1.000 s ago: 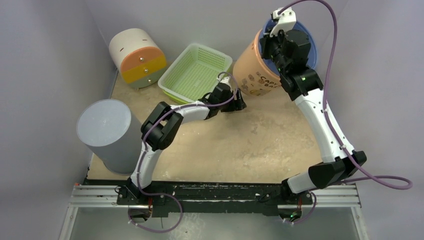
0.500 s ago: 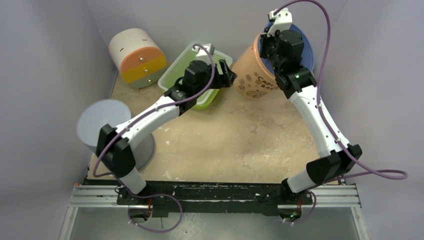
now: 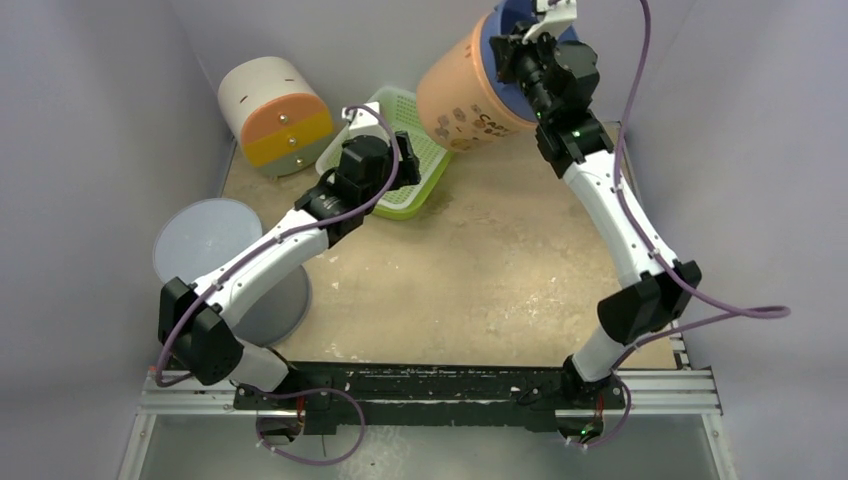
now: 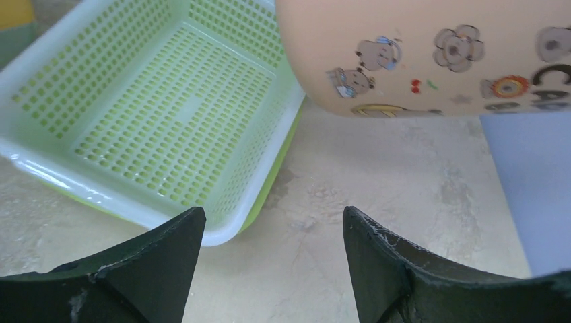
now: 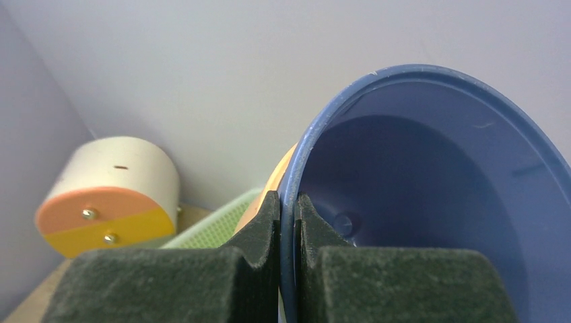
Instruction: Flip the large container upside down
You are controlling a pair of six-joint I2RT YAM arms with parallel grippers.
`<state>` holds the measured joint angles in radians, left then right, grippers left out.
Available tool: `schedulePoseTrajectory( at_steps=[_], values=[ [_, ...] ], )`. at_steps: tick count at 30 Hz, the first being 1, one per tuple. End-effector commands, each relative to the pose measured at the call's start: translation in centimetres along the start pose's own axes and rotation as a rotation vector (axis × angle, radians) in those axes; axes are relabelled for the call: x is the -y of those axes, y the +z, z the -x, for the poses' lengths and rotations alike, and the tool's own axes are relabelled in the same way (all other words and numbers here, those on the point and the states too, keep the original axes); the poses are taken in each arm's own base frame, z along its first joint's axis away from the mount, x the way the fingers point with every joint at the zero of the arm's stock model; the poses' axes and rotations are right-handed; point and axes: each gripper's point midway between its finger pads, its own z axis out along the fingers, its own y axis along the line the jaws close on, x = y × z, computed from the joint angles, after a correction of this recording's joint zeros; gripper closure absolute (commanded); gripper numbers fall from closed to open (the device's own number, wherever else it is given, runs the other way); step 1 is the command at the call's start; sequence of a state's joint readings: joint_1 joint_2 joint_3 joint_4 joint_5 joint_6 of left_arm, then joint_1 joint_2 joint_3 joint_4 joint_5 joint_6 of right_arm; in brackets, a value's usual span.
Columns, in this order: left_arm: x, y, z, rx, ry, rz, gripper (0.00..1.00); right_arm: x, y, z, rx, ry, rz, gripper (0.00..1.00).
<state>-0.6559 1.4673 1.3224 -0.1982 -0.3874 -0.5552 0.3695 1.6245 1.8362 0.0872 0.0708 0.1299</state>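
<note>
One container (image 3: 465,95) hanging tilted above worktop (image 3: 500,270), right tool (image 5: 288,202) clamping its rim, left tool (image 4: 269,219) gaping empty, hovering near its side

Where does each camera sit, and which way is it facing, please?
Top external: above and behind the robot, looking down at the table; left arm and right arm show whole.
Left wrist: looks forward and down past the open left gripper at the basket and bucket.
Right wrist: looks along the right gripper, shut on the bucket rim, toward the back wall.
Shared: the bucket shows in all three.
</note>
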Motion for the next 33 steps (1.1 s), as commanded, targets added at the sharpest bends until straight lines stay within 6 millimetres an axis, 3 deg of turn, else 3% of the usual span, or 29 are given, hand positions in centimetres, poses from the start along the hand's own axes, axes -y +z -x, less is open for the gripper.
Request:
schedulePoseTrajectory(
  at_steps=[1,5,10,16,20,23,28,33],
  values=[
    [-1.1,-3.1,4.2,0.118,0.000,0.042,0.28,-4.5,-0.8,13.1,0.438,0.069,0.196,1.00],
    [-2.3,-3.9,4.3,0.136,0.004,0.078,0.28,-7.0,0.6,12.1,0.456,0.110,0.288,1.00],
    [-3.1,-4.5,4.1,0.140,0.013,0.096,0.28,-9.3,2.9,8.1,0.415,0.147,0.353,1.00],
    [-3.5,-4.0,3.4,0.138,0.026,0.114,0.28,-9.7,3.3,4.0,0.363,0.172,0.361,1.00],
    [-3.2,-2.7,2.6,0.127,0.029,0.108,0.28,-9.4,2.3,3.2,0.349,0.164,0.351,1.00],
    [-2.8,-1.7,1.6,0.103,0.030,0.100,0.28,-9.3,1.4,4.5,0.367,0.130,0.352,1.00],
    [-2.8,-0.6,0.4,0.083,0.030,0.102,0.28,-8.9,0.1,9.8,0.427,0.064,0.326,1.00],
    [-2.9,-0.7,0.3,0.077,0.036,0.102,0.29,-7.1,-1.8,14.3,0.490,0.014,0.229,1.00]
  ],
)
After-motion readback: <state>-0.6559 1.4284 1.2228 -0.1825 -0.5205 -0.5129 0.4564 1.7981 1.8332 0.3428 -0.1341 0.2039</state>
